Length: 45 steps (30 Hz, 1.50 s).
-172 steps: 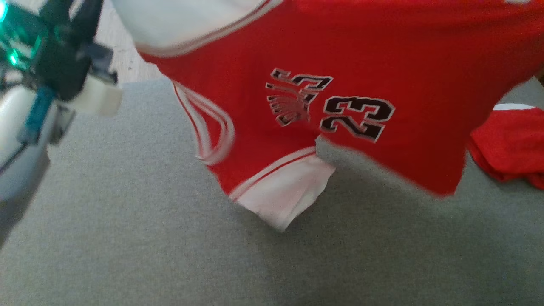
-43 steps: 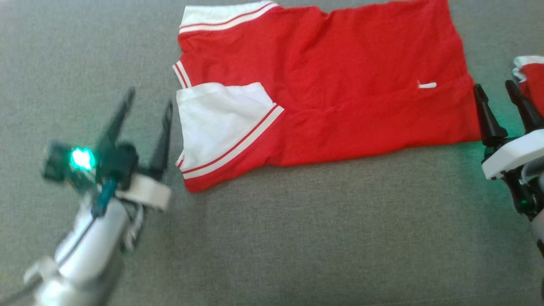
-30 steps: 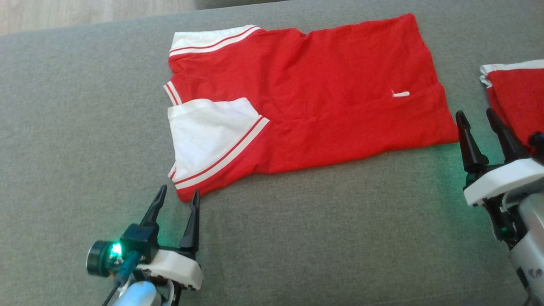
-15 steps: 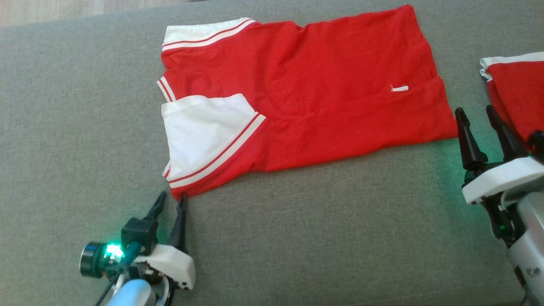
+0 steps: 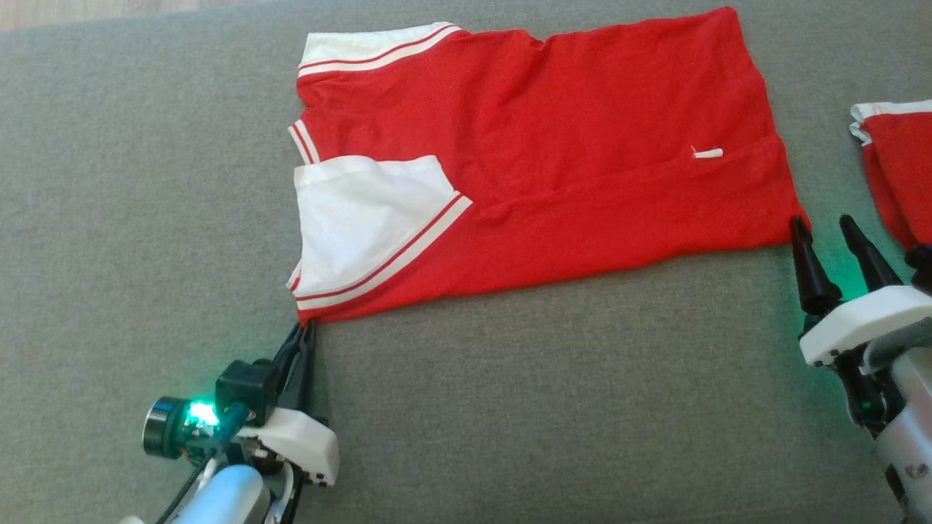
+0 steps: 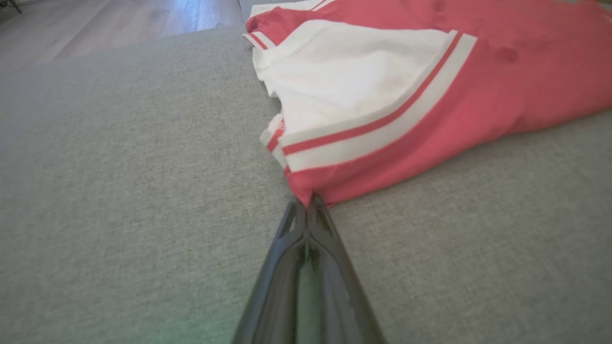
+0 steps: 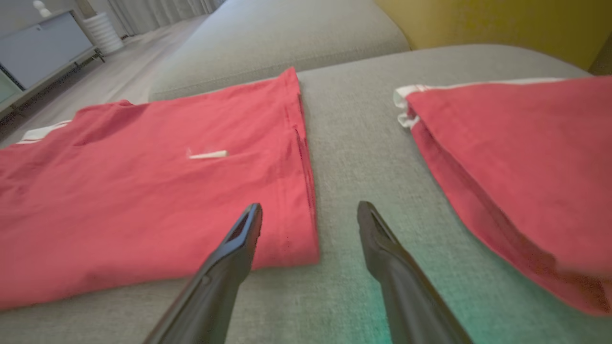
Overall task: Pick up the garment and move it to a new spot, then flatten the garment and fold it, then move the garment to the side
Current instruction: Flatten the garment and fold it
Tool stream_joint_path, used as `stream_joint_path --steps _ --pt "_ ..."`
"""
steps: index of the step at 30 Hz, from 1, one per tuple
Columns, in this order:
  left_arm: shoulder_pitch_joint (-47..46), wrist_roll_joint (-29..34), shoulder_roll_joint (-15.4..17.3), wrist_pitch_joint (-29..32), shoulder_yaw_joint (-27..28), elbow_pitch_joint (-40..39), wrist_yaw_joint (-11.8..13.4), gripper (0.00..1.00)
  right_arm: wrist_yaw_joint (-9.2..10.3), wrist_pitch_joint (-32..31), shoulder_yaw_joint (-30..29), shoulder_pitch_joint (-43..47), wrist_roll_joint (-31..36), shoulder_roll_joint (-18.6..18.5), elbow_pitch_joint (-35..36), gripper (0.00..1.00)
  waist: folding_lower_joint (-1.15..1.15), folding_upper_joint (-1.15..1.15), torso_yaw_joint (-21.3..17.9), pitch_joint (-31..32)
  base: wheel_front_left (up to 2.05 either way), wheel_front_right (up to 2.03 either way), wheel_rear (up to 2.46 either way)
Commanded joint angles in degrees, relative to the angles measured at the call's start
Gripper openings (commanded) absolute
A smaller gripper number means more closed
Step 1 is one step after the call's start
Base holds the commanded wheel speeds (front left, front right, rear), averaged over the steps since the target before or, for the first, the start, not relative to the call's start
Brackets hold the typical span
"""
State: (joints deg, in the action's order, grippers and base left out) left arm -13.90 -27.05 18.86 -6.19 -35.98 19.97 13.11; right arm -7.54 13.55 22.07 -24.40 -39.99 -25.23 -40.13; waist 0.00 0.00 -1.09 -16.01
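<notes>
L gripper (image 5: 306,329): jaws wide 1 s ago, just short of the hem, now pinched shut on near-left corner of garment (image 5: 582,145). R gripper (image 5: 823,220): jaws wide, at near-right corner, gripping nothing. Garment lies flat, sleeve folded in, on grey cushion (image 5: 510,407); 2nd red cloth (image 5: 899,167) lies apart at far R.

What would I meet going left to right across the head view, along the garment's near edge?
left gripper, shut on the near-left corner → garment → right gripper, open → second red garment at the right edge.
</notes>
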Motion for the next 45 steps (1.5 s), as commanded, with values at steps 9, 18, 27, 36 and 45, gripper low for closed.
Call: stream_joint_path --steps 9,18,27,36,45 --pt "-3.1 1.3 2.2 -0.7 1.3 -2.0 0.1 0.00 0.05 -5.4 3.9 -3.3 -5.5 -0.9 -3.8 0.25 0.00 0.00 1.4 -0.2 0.00 0.00 0.00" --pt "-2.4 1.0 2.7 -1.0 1.1 -2.4 0.3 0.00 0.05 -7.1 8.0 -2.9 -9.8 -3.0 -1.8 0.00 0.00 0.00 1.5 1.3 0.00 0.00 0.00" --pt "4.3 -0.6 3.9 -0.8 1.5 -7.4 2.9 0.00 0.05 -5.5 10.7 2.0 -12.5 -6.6 1.0 0.00 0.00 0.00 1.3 5.0 0.00 0.00 0.00" --pt "11.6 -1.1 6.1 1.4 0.4 -14.0 5.4 0.00 0.05 -4.3 10.9 8.8 -13.8 -9.5 3.1 0.00 0.00 0.00 1.3 7.8 0.00 0.00 0.00" --pt "16.9 -1.2 8.3 4.5 -2.2 -19.1 6.0 0.00 0.05 -4.3 9.3 14.2 -13.3 -11.8 5.6 0.00 0.00 0.00 0.9 9.7 0.00 0.00 0.00"
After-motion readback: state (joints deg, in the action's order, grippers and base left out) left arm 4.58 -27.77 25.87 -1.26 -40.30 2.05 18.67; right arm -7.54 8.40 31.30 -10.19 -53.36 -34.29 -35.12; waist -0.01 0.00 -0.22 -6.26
